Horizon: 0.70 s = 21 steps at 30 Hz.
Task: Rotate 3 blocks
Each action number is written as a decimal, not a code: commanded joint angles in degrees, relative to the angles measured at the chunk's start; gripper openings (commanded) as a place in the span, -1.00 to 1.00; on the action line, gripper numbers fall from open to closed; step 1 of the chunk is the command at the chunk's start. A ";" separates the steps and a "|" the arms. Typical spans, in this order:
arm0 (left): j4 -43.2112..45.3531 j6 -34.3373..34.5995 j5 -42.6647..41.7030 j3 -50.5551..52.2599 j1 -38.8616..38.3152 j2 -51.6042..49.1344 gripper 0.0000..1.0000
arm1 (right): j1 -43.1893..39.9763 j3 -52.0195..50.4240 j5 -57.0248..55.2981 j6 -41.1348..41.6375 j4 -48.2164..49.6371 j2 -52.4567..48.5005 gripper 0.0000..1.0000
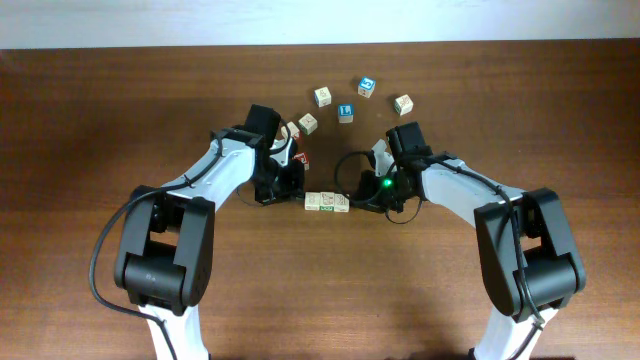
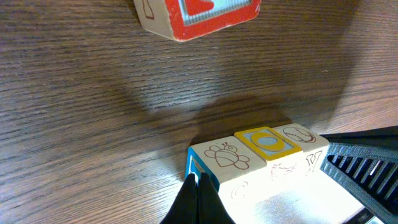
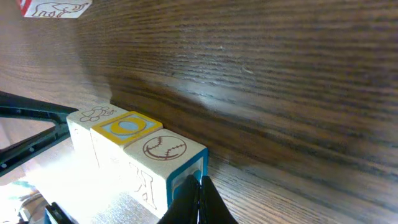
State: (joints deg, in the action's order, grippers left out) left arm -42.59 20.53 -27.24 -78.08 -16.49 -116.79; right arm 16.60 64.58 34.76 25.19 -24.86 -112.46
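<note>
Closest in the left wrist view, the left end effector (image 2: 198,194) is closed to a single point at the lower edge. Its tip is against the blue end face of the bug block (image 2: 227,157). That block starts a tight row of three blocks (image 1: 327,202) lying side by side on the brown wooden surface (image 2: 74,112). Next comes the yellow-ring block (image 2: 266,143), then the baseball block (image 2: 298,134), each touching its neighbour.

In the right wrist view the right end effector (image 3: 194,196) is also closed, with nothing between its fingers. It meets the blue-framed end face of the baseball block at the row's other end.

From overhead the row sits at frame centre, between the two end effectors. Beyond it, toward the upper part of the frame, a red-faced cube (image 2: 199,15) rests apart. Farther up, several loose cubes (image 1: 345,113) are scattered in an arc.
</note>
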 commanded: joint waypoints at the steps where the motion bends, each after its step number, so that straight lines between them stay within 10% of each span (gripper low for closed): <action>1: 0.15 -0.90 -1.44 0.48 -0.35 -0.52 -1.00 | 0.59 -0.31 -0.70 2.03 0.02 -0.59 -0.91; 21: 0.33 -0.90 -1.44 0.48 -0.35 -0.52 -1.00 | 2.95 1.79 5.86 2.34 -0.04 2.84 -0.92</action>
State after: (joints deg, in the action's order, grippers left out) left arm -42.57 20.56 -25.74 -78.08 -16.10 -116.79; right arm 17.72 64.60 36.38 27.27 -25.23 -111.70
